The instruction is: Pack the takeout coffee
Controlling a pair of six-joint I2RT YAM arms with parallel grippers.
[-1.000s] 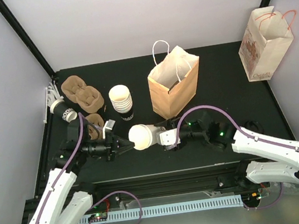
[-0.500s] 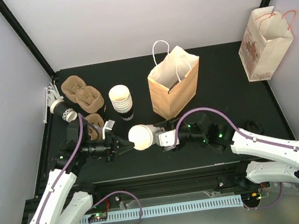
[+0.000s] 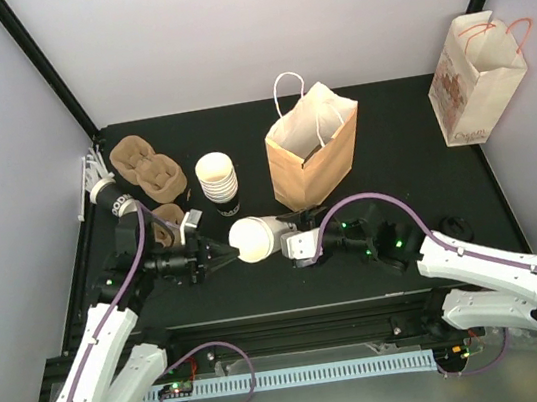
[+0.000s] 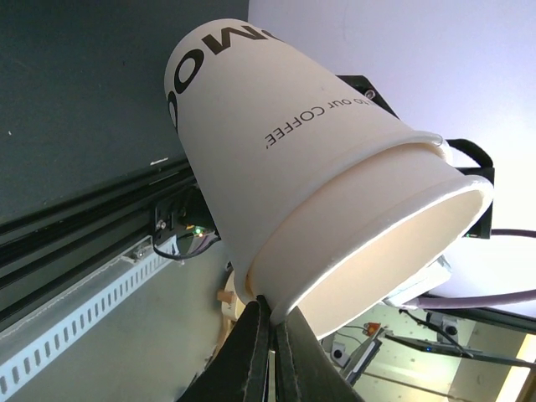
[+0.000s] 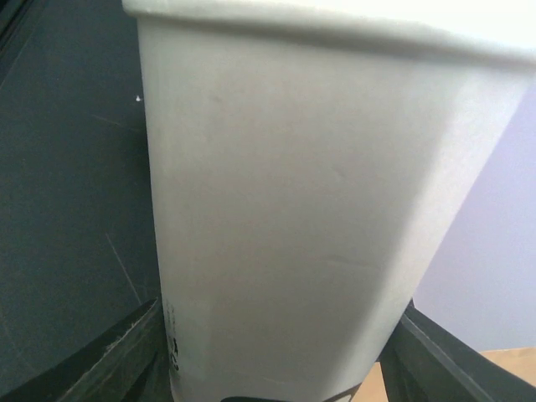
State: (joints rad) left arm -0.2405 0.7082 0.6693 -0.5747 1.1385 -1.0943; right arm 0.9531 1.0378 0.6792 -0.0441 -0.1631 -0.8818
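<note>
Bright even light; right-wrist cup softly blurred.

Smooth, matt paper cup; matt black table.

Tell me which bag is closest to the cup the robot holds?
The plain brown paper bag, open, just behind the held cup. The white printed bag with red handles stands far off right.

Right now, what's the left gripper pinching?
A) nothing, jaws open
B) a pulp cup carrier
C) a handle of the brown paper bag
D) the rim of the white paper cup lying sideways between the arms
D: in the left wrist view the left gripper has its tips shut on the rim of the white paper cup, while the right gripper clamps the cup's body.
</note>
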